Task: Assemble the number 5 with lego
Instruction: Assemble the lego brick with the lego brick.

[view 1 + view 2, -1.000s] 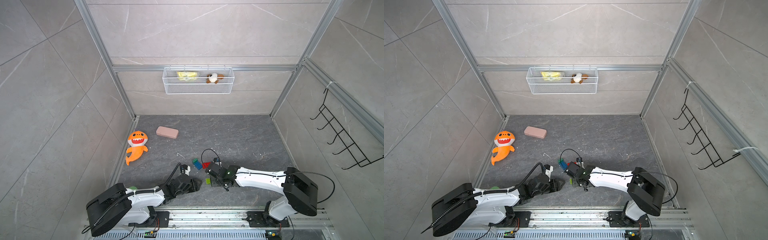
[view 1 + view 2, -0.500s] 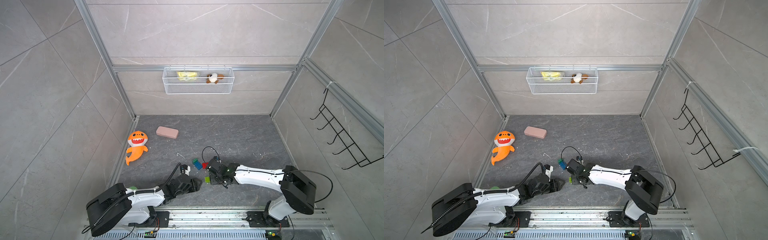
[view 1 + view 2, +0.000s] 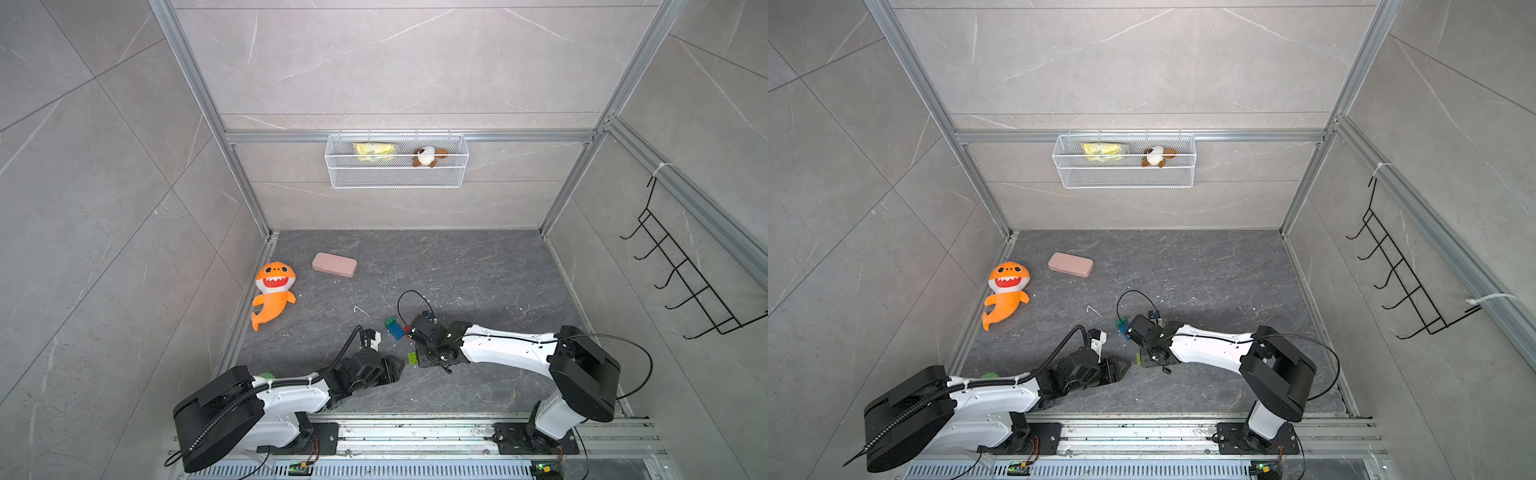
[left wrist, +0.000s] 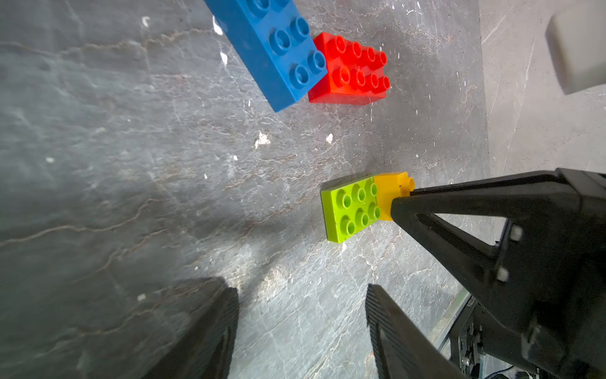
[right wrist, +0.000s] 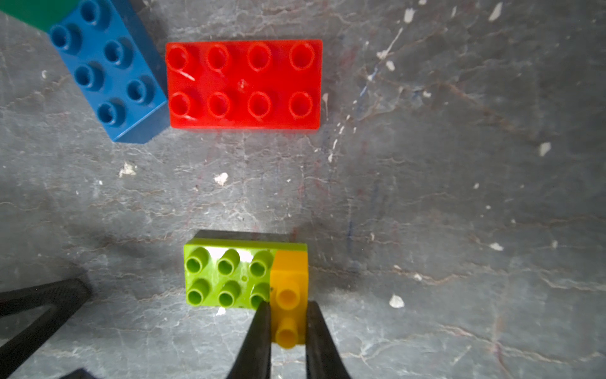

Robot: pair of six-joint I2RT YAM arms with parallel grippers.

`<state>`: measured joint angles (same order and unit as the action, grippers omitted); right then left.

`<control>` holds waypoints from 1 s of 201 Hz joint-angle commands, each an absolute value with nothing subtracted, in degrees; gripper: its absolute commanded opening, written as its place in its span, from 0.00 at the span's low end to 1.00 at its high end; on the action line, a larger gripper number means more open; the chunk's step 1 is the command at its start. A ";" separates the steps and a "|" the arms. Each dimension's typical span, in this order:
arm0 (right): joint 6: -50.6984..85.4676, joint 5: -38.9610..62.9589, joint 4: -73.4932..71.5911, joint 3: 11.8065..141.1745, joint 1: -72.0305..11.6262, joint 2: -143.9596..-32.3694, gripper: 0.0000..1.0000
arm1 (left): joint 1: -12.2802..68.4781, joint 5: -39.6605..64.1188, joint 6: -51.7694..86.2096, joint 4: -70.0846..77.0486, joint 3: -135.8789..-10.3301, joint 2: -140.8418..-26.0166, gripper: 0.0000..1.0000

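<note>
A lime green brick lies studs-up on the dark floor. A small yellow brick sits over one of its ends and overhangs it. My right gripper is shut on that yellow brick, one finger on each side. Beyond them a red brick lies flat, touching a blue brick with a dark green brick at its far end. My left gripper hangs open over bare floor, short of the lime green brick. In a top view both grippers meet near the lime green brick.
A pink case and an orange shark toy lie at the back left of the floor. A white wire basket hangs on the back wall and a black hook rack on the right wall. The arms' rail runs along the front.
My right wrist has shifted a little to the left, toward the bricks. The left arm has not moved, and neither gripper's opening has changed.
</note>
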<state>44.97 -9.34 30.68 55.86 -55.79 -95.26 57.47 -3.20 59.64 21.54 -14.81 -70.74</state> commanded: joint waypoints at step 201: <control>28.95 -9.70 37.80 61.99 -50.29 -85.51 0.56 | 57.05 3.60 54.55 14.77 -21.05 -76.03 0.50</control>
<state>37.69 -9.61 38.11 59.05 -52.88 -86.02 57.21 -1.30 57.49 17.87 -17.67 -72.77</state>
